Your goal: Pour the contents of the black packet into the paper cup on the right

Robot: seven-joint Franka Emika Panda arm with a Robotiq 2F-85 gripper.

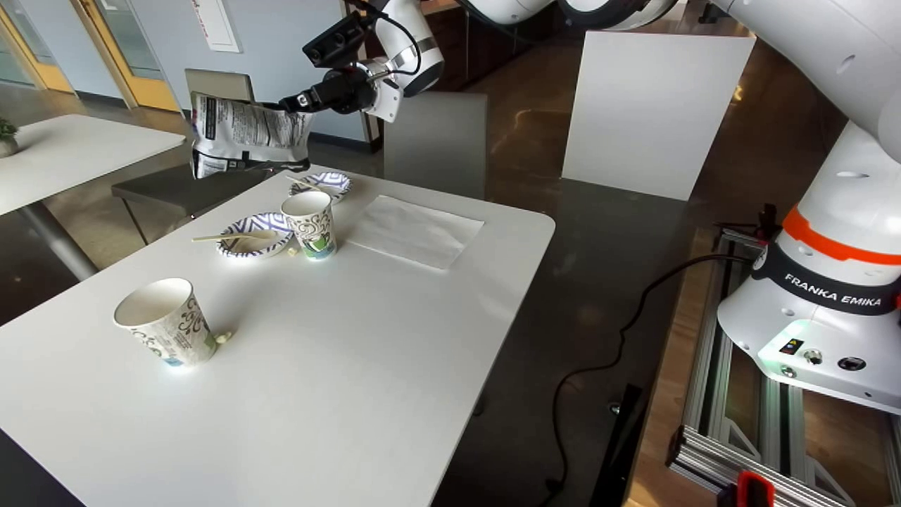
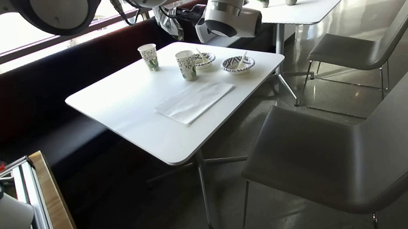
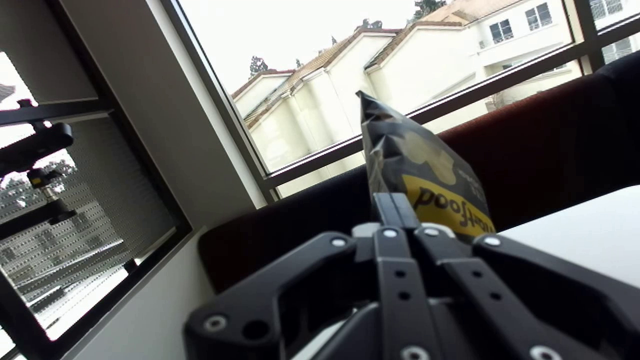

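Note:
The black packet point(image 3: 425, 160) shows its black front with yellow print in the wrist view. Its silvery printed back point(image 1: 253, 134) faces an exterior view. My gripper point(image 3: 395, 200) is shut on the packet's edge, holding it in the air above the level of the cups. The packet's mouth cannot be made out. The paper cup on the right point(image 1: 310, 224) stands upright beside the bowls. Another paper cup point(image 1: 169, 320) stands upright farther left. Small whitish bits point(image 1: 223, 338) of the contents lie on the table at that cup's foot, and a bit point(image 1: 293, 251) lies near the right cup.
On the white table point(image 1: 338, 366) are a patterned bowl point(image 1: 255, 234) and a second bowl point(image 1: 320, 184), each with a light utensil. A white napkin point(image 2: 195, 101) lies near them. A dark bench point(image 2: 58, 85) runs along the window side, and a grey chair point(image 2: 318, 153) stands opposite.

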